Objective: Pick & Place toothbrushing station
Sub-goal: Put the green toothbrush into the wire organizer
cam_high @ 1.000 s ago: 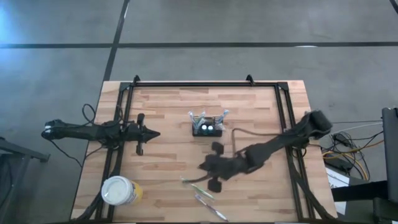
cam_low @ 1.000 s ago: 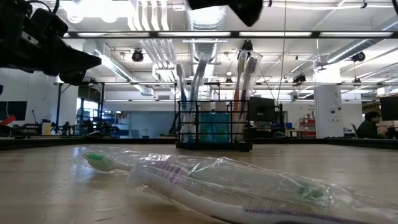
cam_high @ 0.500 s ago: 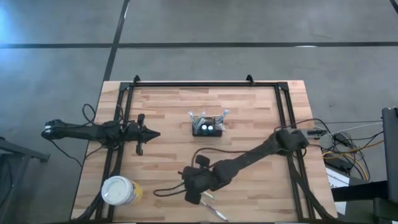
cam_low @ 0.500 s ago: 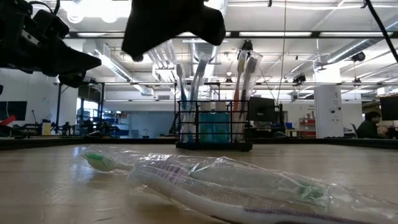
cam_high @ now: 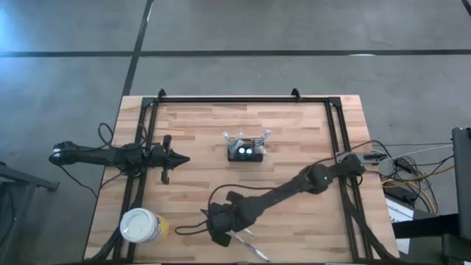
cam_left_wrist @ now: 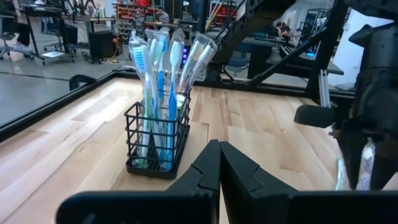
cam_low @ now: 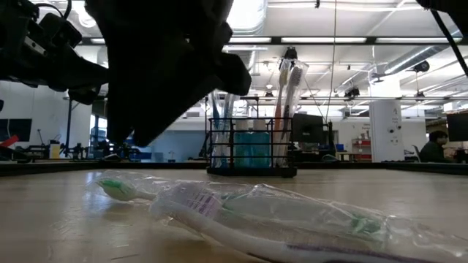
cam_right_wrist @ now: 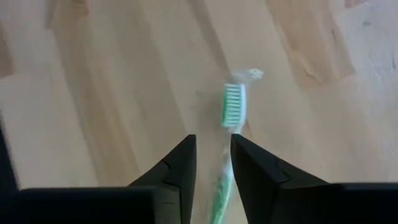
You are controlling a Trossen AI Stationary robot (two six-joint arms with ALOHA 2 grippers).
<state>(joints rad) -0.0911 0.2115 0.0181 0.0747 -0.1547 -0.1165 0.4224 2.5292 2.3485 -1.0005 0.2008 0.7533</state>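
The toothbrushing station (cam_high: 244,150) is a small black wire holder with several wrapped toothbrushes standing in it. It rests on its base at the table's middle, toward the far edge, and also shows in the low view (cam_low: 252,150) and the left wrist view (cam_left_wrist: 158,143). My right gripper (cam_high: 215,224) is open near the front edge, just above a green toothbrush in a clear wrapper (cam_right_wrist: 233,106). Its fingers stand on either side of the handle. A second wrapped toothbrush (cam_low: 292,226) lies beside it. My left gripper (cam_high: 184,158) is shut and empty, left of the holder.
A yellow cup with a white lid (cam_high: 140,226) stands at the front left corner. A black frame (cam_high: 221,99) runs along the table's far and side edges. Bare wood lies between the holder and the loose toothbrushes.
My right gripper has swung from the table's middle toward the left and near edge and has come down. It now stands over the loose wrapped toothbrushes. The holder and the toothbrushes have stayed where they were.
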